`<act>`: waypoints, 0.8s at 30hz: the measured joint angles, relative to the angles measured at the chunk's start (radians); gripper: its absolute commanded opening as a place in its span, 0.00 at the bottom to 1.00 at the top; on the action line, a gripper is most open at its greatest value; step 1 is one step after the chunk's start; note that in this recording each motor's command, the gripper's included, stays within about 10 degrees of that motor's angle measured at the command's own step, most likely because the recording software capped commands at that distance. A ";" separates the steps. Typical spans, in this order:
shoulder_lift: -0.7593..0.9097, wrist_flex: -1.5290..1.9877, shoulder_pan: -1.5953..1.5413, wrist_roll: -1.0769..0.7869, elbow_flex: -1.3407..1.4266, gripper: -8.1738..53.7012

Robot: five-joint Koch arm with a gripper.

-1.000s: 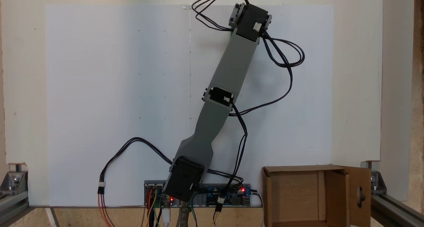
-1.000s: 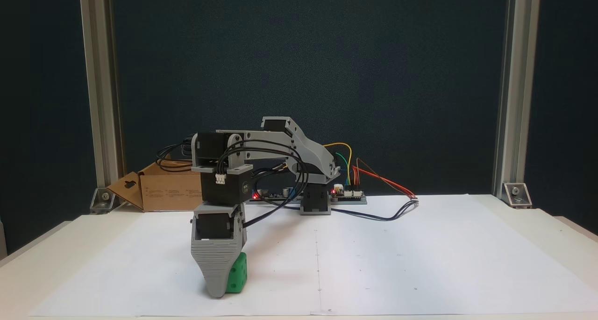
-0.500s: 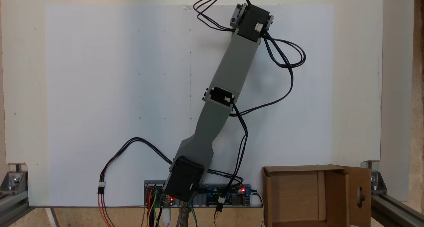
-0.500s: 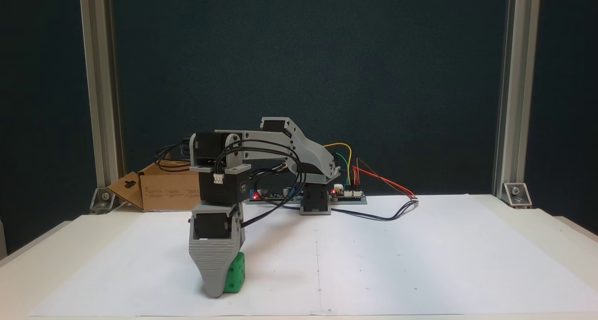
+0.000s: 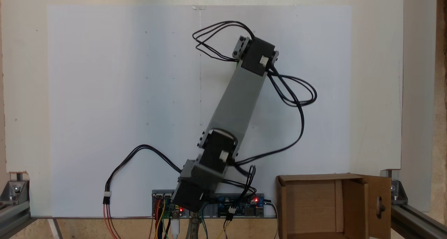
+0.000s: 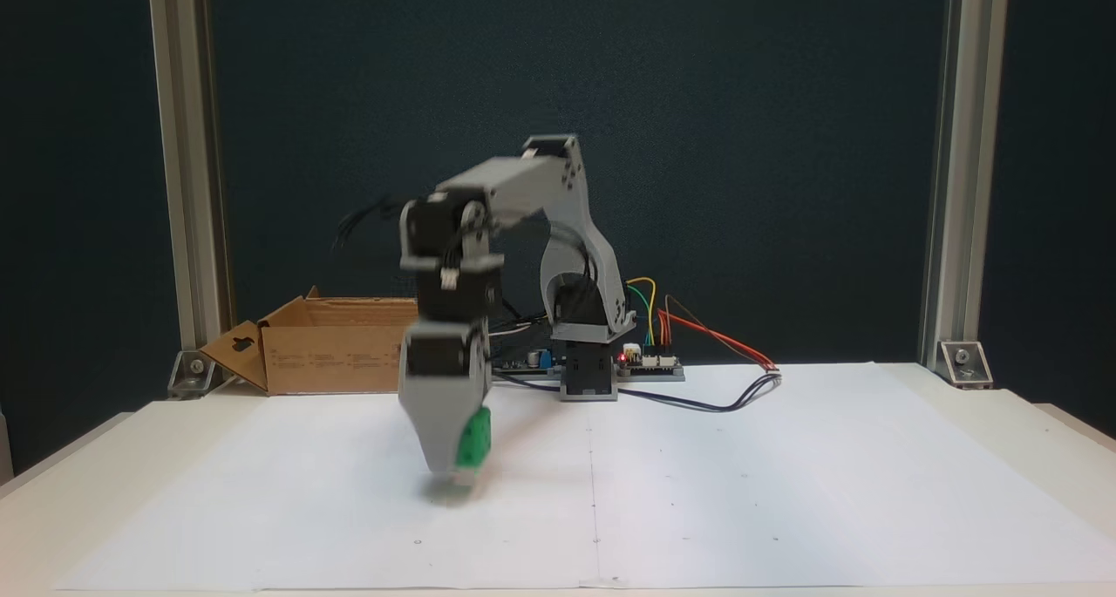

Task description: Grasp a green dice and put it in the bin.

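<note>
The claw (image 6: 455,457) has risen off the counter (image 6: 785,492) and pulled back toward the bin (image 6: 336,349). It grips the dice (image 6: 474,438), blurred, well short of the bin.

I can read no text anywhere. The brown cardboard box (image 6: 327,346) bears small print, too blurred for me.

The dice (image 6: 474,437) is a small bright green cube, blurred, lower left of centre in a fixed view, clear of the white paper and pressed against the grey gripper (image 6: 458,466). The bin (image 6: 336,344) is a brown cardboard box at left-centre, open-topped, with a flap bearing a handle cutout; in a fixed view it sits at lower right (image 5: 316,206).
</note>
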 measured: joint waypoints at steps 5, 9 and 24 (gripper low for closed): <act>0.221 -0.092 0.080 0.000 0.167 0.33; 0.383 -0.097 0.176 0.000 0.196 0.33; 0.661 0.066 0.634 0.044 0.204 0.33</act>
